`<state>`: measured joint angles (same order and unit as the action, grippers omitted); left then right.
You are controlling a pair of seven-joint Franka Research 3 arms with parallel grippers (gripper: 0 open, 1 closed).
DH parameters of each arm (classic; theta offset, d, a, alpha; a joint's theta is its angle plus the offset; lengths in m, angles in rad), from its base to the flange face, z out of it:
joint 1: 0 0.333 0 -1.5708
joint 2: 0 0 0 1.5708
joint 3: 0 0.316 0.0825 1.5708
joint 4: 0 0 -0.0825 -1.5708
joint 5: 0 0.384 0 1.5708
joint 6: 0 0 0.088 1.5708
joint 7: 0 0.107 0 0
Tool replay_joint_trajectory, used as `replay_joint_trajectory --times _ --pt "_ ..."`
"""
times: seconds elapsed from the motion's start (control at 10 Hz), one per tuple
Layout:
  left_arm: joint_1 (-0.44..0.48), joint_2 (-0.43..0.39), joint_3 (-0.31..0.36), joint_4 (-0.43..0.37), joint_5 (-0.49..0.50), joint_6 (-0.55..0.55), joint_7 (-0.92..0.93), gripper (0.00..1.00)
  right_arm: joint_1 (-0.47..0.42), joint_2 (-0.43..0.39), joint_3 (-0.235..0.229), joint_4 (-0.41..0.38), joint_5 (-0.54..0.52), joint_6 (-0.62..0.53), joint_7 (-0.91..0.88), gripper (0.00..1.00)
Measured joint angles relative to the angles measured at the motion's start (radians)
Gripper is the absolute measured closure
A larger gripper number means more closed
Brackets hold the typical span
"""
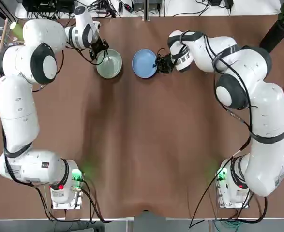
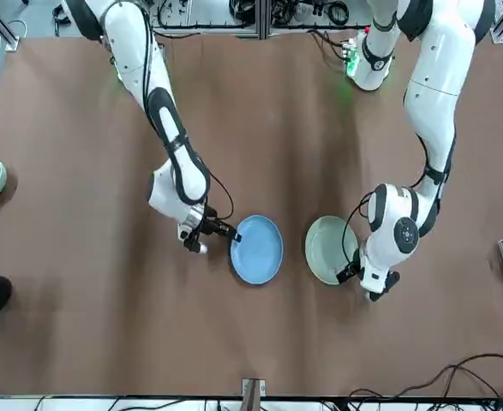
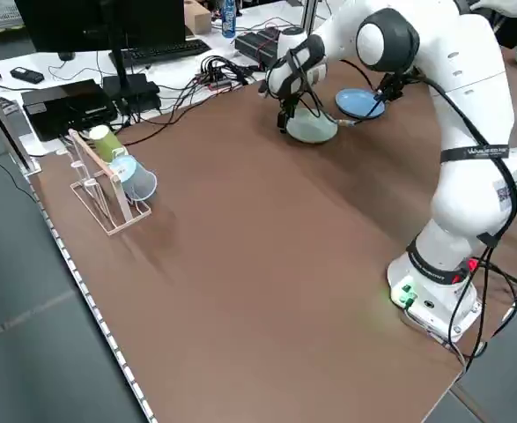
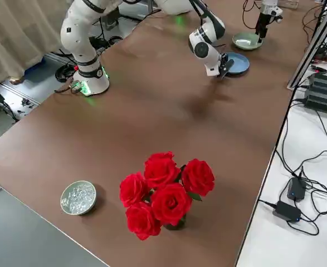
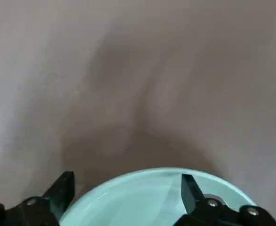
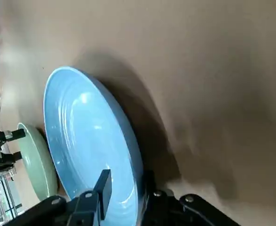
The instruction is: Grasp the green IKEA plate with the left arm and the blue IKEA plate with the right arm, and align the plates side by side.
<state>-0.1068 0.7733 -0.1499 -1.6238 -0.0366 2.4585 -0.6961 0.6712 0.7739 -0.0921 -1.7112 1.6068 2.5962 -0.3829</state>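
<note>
Blue IKEA plate (image 1: 144, 63) pinched at its rim by right gripper (image 1: 159, 63); left gripper (image 1: 100, 54), fingers spread, straddles green IKEA plate (image 1: 109, 64). Risk: thin-rim grip slipping; plates colliding.

The blue plate (image 6: 90, 155) looks like smooth, glossy plastic with bright highlights across its face, and the green plate (image 1: 109, 64) beside it has a softer sheen. Both sit on a worktop (image 1: 146, 145) covered in a matt brown sheet that shows faint creases. The right tool (image 6: 123, 188) pinching the blue plate's rim has matt black fingers, as does the left tool (image 5: 128, 190), while both arms wear smooth, shiny white shells.
</note>
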Motion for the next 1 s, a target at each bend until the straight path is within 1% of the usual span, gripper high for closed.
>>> replay_joint_trajectory --times 0.2,0.4,0.8,1.0 --pt "-0.005 0.022 0.000 0.038 0.000 0.000 -0.008 0.00 0.027 0.017 0.000 0.031 0.000 0.020 0.040 0.64" --pt "-0.006 0.047 0.001 0.079 0.000 -0.004 -0.011 0.00 0.036 0.024 0.000 0.044 0.000 0.026 0.052 0.64" --pt "-0.009 0.057 0.001 0.099 0.000 -0.012 -0.020 0.00 0.047 0.034 -0.001 0.069 0.003 0.031 0.085 0.64" --pt "-0.022 0.057 0.001 0.101 0.000 -0.012 -0.043 0.00 0.062 0.046 -0.001 0.087 0.004 0.073 0.106 0.64"
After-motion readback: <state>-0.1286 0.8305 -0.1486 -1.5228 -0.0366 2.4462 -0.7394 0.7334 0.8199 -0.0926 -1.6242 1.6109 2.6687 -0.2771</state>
